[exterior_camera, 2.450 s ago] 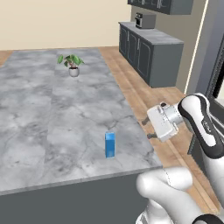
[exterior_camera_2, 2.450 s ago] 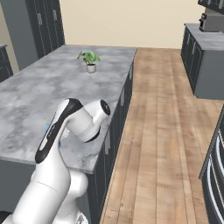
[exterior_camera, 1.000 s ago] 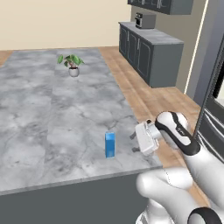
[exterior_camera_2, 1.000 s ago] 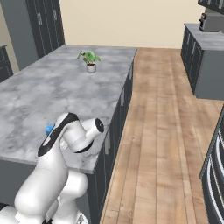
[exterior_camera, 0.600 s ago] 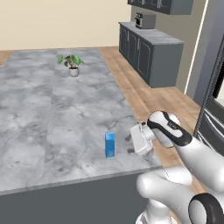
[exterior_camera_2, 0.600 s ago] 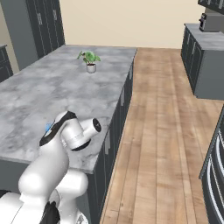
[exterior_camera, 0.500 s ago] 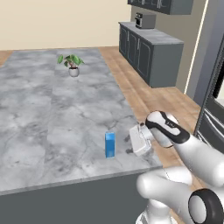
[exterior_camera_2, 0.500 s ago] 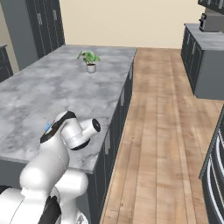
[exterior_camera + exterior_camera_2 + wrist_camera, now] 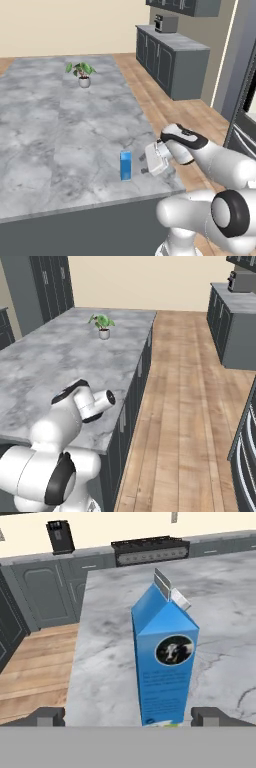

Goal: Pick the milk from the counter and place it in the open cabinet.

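On the counter (image 9: 60, 135), near its front edge, the milk (image 9: 125, 165) is standing upright and untouched, and you are lining up the gripper (image 9: 143, 164) level beside it, so this looks like the approach before the grasp. The jaws are standing wide with nothing between them. Next you are likely pushing forward until the fingertips (image 9: 47, 716) straddle the carton, then closing.

The milk (image 9: 125, 165), a blue carton with a gabled top and a round cow picture, stands upright on the grey marbled bench (image 9: 60, 130), just in front of the tool (image 9: 143, 164), beyond its spread fingertips.
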### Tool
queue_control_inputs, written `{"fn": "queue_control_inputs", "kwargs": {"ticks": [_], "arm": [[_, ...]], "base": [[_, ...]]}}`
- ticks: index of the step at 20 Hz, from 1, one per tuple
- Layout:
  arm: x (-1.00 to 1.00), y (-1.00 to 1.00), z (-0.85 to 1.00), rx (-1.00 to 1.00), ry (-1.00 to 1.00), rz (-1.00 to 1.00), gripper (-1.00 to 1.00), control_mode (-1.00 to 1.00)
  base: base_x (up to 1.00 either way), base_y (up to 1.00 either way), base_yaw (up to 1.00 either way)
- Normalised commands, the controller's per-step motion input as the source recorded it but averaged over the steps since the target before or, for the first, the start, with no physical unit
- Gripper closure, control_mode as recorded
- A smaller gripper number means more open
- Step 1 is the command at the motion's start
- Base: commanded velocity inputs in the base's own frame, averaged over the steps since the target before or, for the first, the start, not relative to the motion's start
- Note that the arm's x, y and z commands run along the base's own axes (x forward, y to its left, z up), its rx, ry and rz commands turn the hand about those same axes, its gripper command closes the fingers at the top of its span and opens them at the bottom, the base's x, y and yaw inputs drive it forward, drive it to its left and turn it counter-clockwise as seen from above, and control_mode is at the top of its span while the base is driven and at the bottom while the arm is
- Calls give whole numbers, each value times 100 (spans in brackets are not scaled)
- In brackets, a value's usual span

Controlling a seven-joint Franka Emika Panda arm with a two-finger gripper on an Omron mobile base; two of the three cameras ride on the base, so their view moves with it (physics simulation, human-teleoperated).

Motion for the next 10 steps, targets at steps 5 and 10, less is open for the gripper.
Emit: {"fn": "queue_control_inputs", "kwargs": {"ticks": [5, 10], "arm": [[19, 0, -5, 0, 0, 0, -100, -100], [11, 4, -9, 0, 0, 0, -100, -100]], "base": [[0, 0, 0], [0, 0, 0]]}}
